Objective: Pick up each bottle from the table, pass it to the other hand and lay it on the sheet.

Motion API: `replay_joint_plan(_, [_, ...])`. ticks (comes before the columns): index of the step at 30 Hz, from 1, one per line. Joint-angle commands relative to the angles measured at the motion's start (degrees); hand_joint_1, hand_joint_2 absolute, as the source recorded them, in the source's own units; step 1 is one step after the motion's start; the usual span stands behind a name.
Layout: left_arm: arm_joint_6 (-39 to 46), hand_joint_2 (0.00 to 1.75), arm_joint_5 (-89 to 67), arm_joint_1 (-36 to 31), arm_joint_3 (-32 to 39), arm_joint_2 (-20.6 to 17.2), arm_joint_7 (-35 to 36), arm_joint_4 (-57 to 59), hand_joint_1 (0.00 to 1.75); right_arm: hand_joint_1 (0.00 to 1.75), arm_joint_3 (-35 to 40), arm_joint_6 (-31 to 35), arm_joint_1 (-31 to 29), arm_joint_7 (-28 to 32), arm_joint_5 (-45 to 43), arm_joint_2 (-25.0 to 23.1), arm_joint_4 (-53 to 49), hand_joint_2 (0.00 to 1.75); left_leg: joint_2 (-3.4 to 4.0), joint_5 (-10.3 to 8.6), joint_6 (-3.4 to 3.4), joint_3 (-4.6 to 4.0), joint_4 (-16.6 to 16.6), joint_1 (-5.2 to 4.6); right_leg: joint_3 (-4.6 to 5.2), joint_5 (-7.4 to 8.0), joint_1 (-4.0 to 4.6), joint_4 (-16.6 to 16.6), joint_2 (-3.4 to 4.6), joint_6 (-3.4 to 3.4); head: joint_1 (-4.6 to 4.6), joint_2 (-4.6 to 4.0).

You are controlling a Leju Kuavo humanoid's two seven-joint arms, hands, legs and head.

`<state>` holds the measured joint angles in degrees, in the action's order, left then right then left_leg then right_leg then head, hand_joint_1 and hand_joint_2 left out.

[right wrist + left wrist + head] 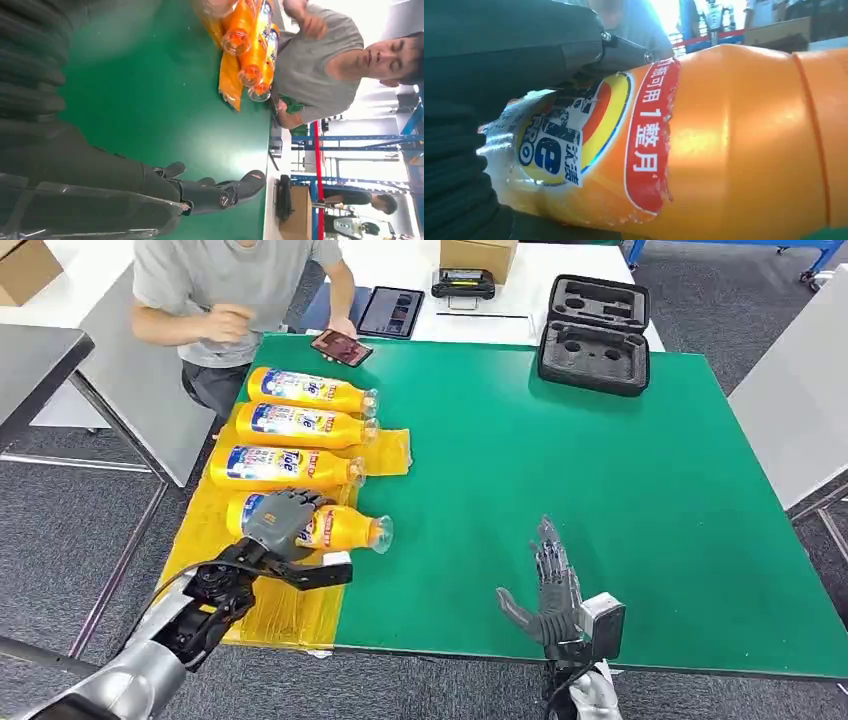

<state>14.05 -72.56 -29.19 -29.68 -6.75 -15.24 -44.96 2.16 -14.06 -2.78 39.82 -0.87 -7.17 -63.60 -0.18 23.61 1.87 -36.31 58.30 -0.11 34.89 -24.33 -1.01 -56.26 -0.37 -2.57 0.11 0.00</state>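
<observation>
Four orange detergent bottles lie side by side on the yellow sheet (290, 612) at the left of the green table (600, 490). My left hand (277, 521) lies over the nearest bottle (345, 528) with its fingers wrapped round the labelled body; up close, that bottle (734, 140) sits under the dark fingers (499, 60). Behind it lie three more bottles (280, 465), (300, 424), (310, 390), caps pointing right. My right hand (550, 585) hovers over the table's near edge, fingers (200, 192) stretched out, holding nothing. The right wrist view shows the bottle caps (250, 45) far off.
A person (230, 300) sits at the far left corner with a phone (341, 347) in one hand. An open black case (594, 335) stands at the back right. A tablet (391, 312) and a cardboard box (478, 255) lie on the white table beyond.
</observation>
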Motion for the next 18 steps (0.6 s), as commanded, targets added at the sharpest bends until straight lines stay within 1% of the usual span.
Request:
replay_joint_plan(1, [-0.72, 1.75, -0.12, -2.59, -1.41, 1.4, 0.31, 6.62, 1.73, 0.0, -1.09, 0.04, -1.28, 0.18, 0.04, 0.27, 3.94, 1.75, 0.01, 0.1, -0.08, 0.3, -0.04, 0.05, -0.31, -0.08, 0.05, 0.07, 0.02, 0.09, 0.02, 0.0])
replay_joint_plan(4, [-1.87, 1.75, -0.01, -2.93, -1.46, 1.15, -0.24, 7.36, 1.75, 0.0, -1.14, 0.1, -1.84, 0.18, 0.03, 0.18, 4.74, 1.75, -0.02, 0.23, -0.15, 0.61, -0.04, 0.12, -0.66, -0.21, 0.13, 0.1, -0.01, 0.18, 0.0, 0.0])
replay_joint_plan(5, [-2.67, 1.75, 0.08, -3.15, -1.53, 0.95, -0.69, 7.7, 1.75, 0.0, -1.18, -0.03, -2.25, 0.18, -0.09, 0.12, 5.33, 1.75, 0.01, 0.17, -0.11, 0.42, -0.01, 0.09, -0.45, -0.14, 0.09, 0.07, 0.02, 0.13, 0.0, 0.0])
replay_joint_plan(7, [-3.87, 1.75, -1.06, -3.61, -2.22, 0.1, -0.05, 8.34, 1.73, 0.0, -1.15, -0.01, -3.19, 0.18, 0.01, -0.01, 6.8, 1.75, 0.08, 0.16, -0.1, 0.41, -0.02, 0.09, -0.42, -0.11, 0.1, 0.08, 0.09, 0.13, 0.02, 0.0])
replay_joint_plan(8, [-3.97, 1.75, -1.08, -3.64, -2.18, -0.12, -0.02, 8.43, 1.75, 0.0, -1.15, 0.01, -3.26, 0.18, 0.03, -0.04, 6.99, 1.75, 0.08, 0.07, -0.07, 0.21, -0.03, 0.04, -0.2, -0.04, 0.05, 0.05, 0.08, 0.07, 0.0, 0.0])
replay_joint_plan(9, [-4.5, 1.75, -1.13, -3.83, -2.04, -0.4, 0.33, 8.64, 1.69, 0.0, -1.19, 0.0, -3.58, 0.18, -0.04, -0.09, 7.61, 1.75, 0.14, 0.15, -0.11, 0.42, -0.03, 0.09, -0.4, -0.08, 0.1, 0.08, 0.15, 0.12, 0.0, 0.0])
replay_joint_plan(10, [-4.6, 1.75, -1.13, -3.78, -2.01, -0.58, 0.35, 8.67, 1.71, 0.0, -1.17, -0.07, -3.63, 0.18, -0.04, -0.08, 7.74, 1.75, 0.13, 0.13, -0.1, 0.34, -0.02, 0.09, -0.33, -0.06, 0.09, 0.07, 0.15, 0.11, 0.0, 0.0])
replay_joint_plan(12, [-4.58, 1.75, -1.06, -3.63, -1.88, -1.0, 0.24, 8.64, 1.69, 0.0, -1.22, -0.03, -3.61, 0.18, -0.06, -0.09, 7.81, 1.75, 0.08, 0.06, -0.06, 0.19, -0.04, 0.04, -0.18, -0.03, 0.04, 0.04, 0.09, 0.07, 0.02, 0.0])
replay_joint_plan(13, [-4.69, 1.75, -1.01, -3.44, -1.76, -1.45, 0.29, 8.65, 1.71, 0.0, -1.22, -0.22, -3.54, 0.18, -0.12, -0.07, 8.04, 1.75, 0.12, 0.14, -0.11, 0.4, -0.04, 0.08, -0.4, -0.09, 0.08, 0.06, 0.13, 0.12, 0.0, 0.0])
replay_joint_plan(14, [-4.81, 1.75, -1.13, -3.17, -1.54, -2.04, 0.96, 8.51, 1.69, 0.0, -1.18, -0.33, -3.54, 0.18, -0.08, -0.04, 8.2, 1.75, 0.18, 0.2, -0.15, 0.56, -0.05, 0.12, -0.54, -0.12, 0.12, 0.09, 0.2, 0.17, 0.02, 0.0])
replay_joint_plan(15, [-4.85, 1.75, -1.11, -2.99, -1.42, -2.35, 1.08, 8.45, 1.69, 0.0, -1.18, -0.33, -3.51, 0.18, -0.09, -0.03, 8.25, 1.75, 0.16, 0.09, -0.09, 0.28, -0.05, 0.06, -0.26, -0.03, 0.06, 0.06, 0.17, 0.09, 0.0, 0.0])
replay_joint_plan(16, [-4.93, 1.75, -0.94, -2.58, -1.08, -2.82, 1.36, 8.16, 1.61, 0.0, -1.28, -0.34, -3.63, 0.18, -0.18, -0.03, 8.48, 1.75, 0.23, 0.16, -0.13, 0.46, -0.06, 0.1, -0.44, -0.07, 0.1, 0.09, 0.24, 0.14, 0.02, 0.0])
replay_joint_plan(18, [-4.82, 1.75, -0.84, -2.37, -0.8, -3.02, 1.69, 7.92, 1.61, 0.0, -1.32, -0.38, -3.65, 0.18, -0.23, -0.05, 8.56, 1.75, 0.22, 0.13, -0.11, 0.38, -0.07, 0.07, -0.35, -0.04, 0.08, 0.08, 0.25, 0.12, 0.02, 0.0])
